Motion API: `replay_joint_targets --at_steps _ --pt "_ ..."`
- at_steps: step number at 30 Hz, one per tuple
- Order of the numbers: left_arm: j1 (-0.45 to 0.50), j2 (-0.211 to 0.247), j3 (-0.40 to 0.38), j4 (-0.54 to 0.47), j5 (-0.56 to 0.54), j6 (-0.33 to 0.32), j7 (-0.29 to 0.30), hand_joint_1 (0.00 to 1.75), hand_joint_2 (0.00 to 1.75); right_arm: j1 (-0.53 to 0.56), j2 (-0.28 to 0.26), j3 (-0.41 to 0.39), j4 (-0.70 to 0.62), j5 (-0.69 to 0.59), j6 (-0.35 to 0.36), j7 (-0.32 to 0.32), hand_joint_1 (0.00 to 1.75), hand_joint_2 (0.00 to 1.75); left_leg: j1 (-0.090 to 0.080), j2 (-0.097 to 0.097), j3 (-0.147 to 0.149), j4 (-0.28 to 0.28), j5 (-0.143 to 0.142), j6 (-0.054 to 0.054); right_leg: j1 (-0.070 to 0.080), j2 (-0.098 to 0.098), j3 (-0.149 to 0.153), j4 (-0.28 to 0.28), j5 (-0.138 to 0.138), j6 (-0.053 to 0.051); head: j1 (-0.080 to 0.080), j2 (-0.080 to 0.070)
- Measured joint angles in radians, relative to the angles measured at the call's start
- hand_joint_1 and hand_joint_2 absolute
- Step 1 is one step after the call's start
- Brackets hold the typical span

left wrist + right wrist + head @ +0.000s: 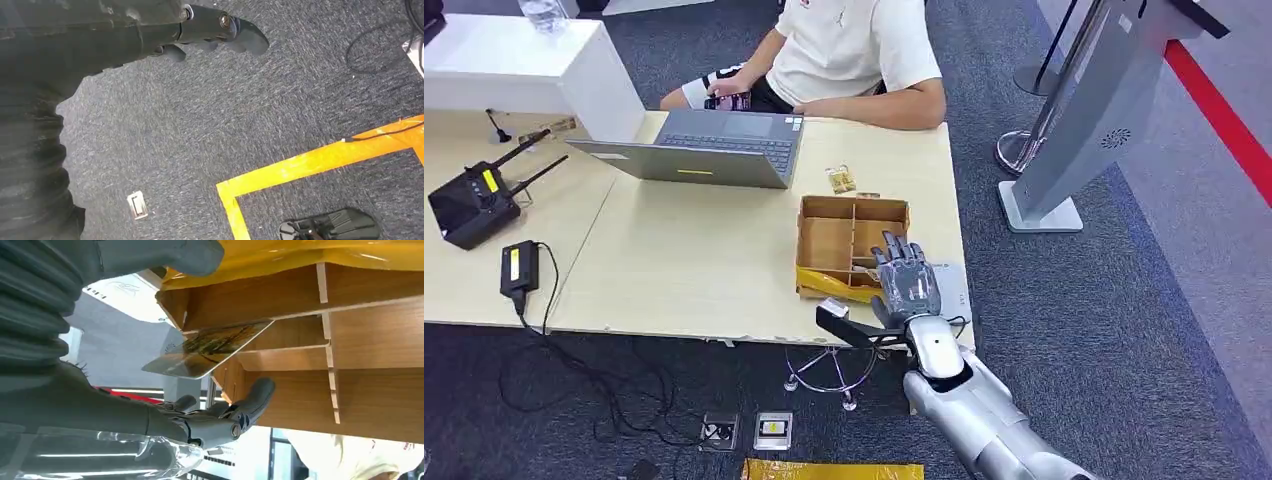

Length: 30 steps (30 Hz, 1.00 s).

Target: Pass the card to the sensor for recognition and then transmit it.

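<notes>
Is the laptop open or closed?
Open. The laptop on the table has its keyboard showing, its lid standing up.

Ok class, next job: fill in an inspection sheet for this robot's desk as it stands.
Surface: pale wooden table, bare in the middle.
Job's things: patterned card leaning in a divided wooden tray.
Clutter: grey laptop, black antenna router, black power adapter.
Hands: right hand spread around the card, not gripping; left hand hangs over carpet, holding nothing.
Cables: black leads looped on the floor under the table.
Surroundings: seated person in a white shirt, grey kiosk stand, yellow floor tape.
</notes>
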Motion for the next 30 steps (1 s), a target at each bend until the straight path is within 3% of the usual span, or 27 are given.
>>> replay_joint_targets --at_steps 1,2,4,5,7,14,18,24,30 --pt "0.000 0.000 0.000 0.000 -0.001 0.000 0.000 0.00 1.75 0.000 0.000 0.000 0.000 0.000 -0.001 0.000 0.86 1.75 0.000 0.000 0.000 0.000 0.000 0.000 0.000 0.000 0.000 0.000 0.000 0.000 0.000 0.000" --pt "0.000 0.000 0.000 0.000 -0.001 0.000 0.000 0.00 1.75 0.000 0.000 -0.001 0.000 0.001 -0.001 0.000 0.86 1.75 0.000 0.000 0.000 0.000 0.000 0.000 0.000 0.000 0.000 0.000 0.000 0.000 0.000 0.000" --pt "0.000 0.000 0.000 0.000 -0.003 0.000 0.000 0.00 1.75 0.000 0.000 -0.003 0.000 0.003 -0.001 0.000 1.17 1.75 0.000 0.000 0.000 0.000 0.000 0.000 0.000 0.000 0.000 0.000 0.000 0.000 0.000 0.000" --pt "0.000 0.000 0.000 0.000 -0.003 0.000 0.000 0.00 1.75 0.000 0.000 -0.004 0.000 0.004 -0.002 0.000 1.20 1.75 0.000 0.000 0.000 0.000 0.000 0.000 0.000 0.000 0.000 0.000 0.000 0.000 0.000 0.000" --pt "0.000 0.000 0.000 0.000 -0.004 0.000 0.000 0.00 1.75 0.000 0.000 -0.004 0.000 0.007 -0.002 0.000 1.55 1.75 0.000 0.000 0.000 0.000 0.000 0.000 0.000 0.000 0.000 0.000 0.000 0.000 0.000 0.000" --pt "0.000 0.000 0.000 0.000 -0.010 0.000 0.000 0.00 1.75 -0.006 -0.001 -0.006 -0.001 0.014 -0.011 0.003 1.59 1.75 0.000 0.000 0.000 0.000 0.000 0.000 0.000 0.000 0.000 0.000 0.000 0.000 0.000 0.000" --pt "0.000 0.000 0.000 0.000 -0.011 0.000 0.000 0.00 1.75 -0.006 -0.001 -0.006 -0.002 0.015 -0.011 0.003 1.48 1.75 0.000 0.000 0.000 0.000 0.000 0.000 0.000 0.000 0.000 0.000 0.000 0.000 0.000 0.000" --pt "0.000 0.000 0.000 0.000 -0.010 0.000 0.000 0.00 1.75 -0.006 -0.001 -0.006 -0.003 0.024 -0.011 0.006 1.61 1.75 0.000 0.000 0.000 0.000 0.000 0.000 0.000 0.000 0.000 0.000 0.000 0.000 0.000 0.000" --pt "0.000 0.000 0.000 0.000 -0.010 0.000 0.000 0.00 1.75 -0.006 -0.001 -0.006 -0.014 0.034 -0.014 0.006 1.62 1.75 0.000 0.000 0.000 0.000 0.000 0.000 0.000 0.000 0.000 0.000 0.000 0.000 0.000 0.000"
